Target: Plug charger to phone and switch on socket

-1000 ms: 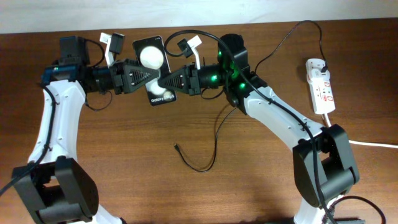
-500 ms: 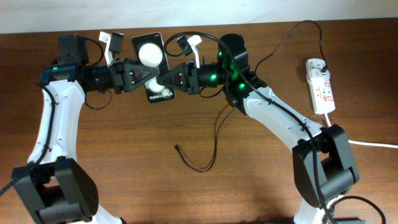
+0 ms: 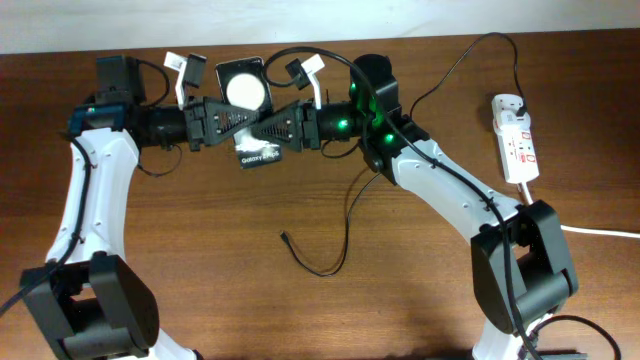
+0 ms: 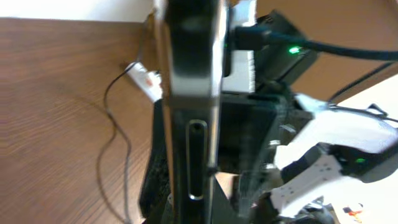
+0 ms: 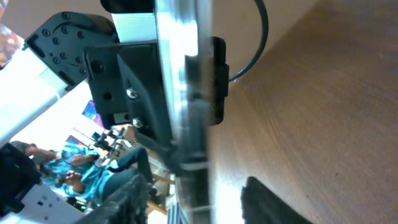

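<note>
The black phone (image 3: pixel 245 90) hangs above the table at the back, its broad face turned to the overhead camera, its white text end (image 3: pixel 258 153) lowest. My left gripper (image 3: pixel 236 122) is shut on it from the left; the left wrist view shows the phone's edge (image 4: pixel 189 93) running up between the jaws. My right gripper (image 3: pixel 264 128) meets it from the right, and its fingers (image 5: pixel 127 193) stand apart on either side of the phone's edge (image 5: pixel 183 74), so it is open. The charger's thin black cable (image 3: pixel 335 255) lies on the table, its plug tip (image 3: pixel 284 237) free. The white socket (image 3: pixel 517 140) lies far right.
The socket's thick white cord (image 3: pixel 600 232) runs off the right edge. A black cable (image 3: pixel 455 65) loops from behind the right arm's gripper end toward the socket. The brown table (image 3: pixel 220 260) stretches in front of both arms.
My left gripper has closed onto the phone while my right gripper has opened off it. The phone has shifted slightly.
</note>
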Motion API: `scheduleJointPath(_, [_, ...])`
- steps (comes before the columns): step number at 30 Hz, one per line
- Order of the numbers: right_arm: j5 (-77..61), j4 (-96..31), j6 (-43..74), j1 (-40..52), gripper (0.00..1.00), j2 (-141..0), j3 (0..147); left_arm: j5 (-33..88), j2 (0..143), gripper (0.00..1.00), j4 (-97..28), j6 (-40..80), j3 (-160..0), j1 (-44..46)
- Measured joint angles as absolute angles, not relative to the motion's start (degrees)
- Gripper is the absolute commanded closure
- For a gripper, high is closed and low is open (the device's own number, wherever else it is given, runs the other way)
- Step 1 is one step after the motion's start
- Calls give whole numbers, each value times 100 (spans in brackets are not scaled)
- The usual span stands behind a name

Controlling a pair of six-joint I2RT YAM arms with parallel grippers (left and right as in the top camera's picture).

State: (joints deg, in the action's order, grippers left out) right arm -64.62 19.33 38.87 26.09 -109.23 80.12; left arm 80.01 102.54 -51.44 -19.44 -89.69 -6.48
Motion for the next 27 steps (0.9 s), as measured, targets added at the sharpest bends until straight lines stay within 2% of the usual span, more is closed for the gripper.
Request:
scheduleJointPath(3, [-6615,1800,3872,2499,11,-10923,8012,7325,10254,100,-5214,-1927,-8969,-650])
scheduleJointPath(5, [-6661,934,3660,2287,8,-10923,8034,6539,10254,100,-5332,-1831,-8969,-646])
scheduleJointPath(11, [-5269,-2250,2383,1957,7,-10927,8047,4274,10254,100,-5546,-1125,-8969,-390])
scheduleJointPath(17, [-3308,-4294,1662,1970,7,-10923,8036,1594,10254,100,-5330,390,-8482,823])
scheduleJointPath(21, [-2438,-5083,1584,1970,1,-10925,8034,840,10254,100,-4899,934,-7946,1328])
scheduleJointPath(27, [-1199,-5937,1542,1968,1,-10925,8034,333,10254,100,-4571,1398,-7290,1568])
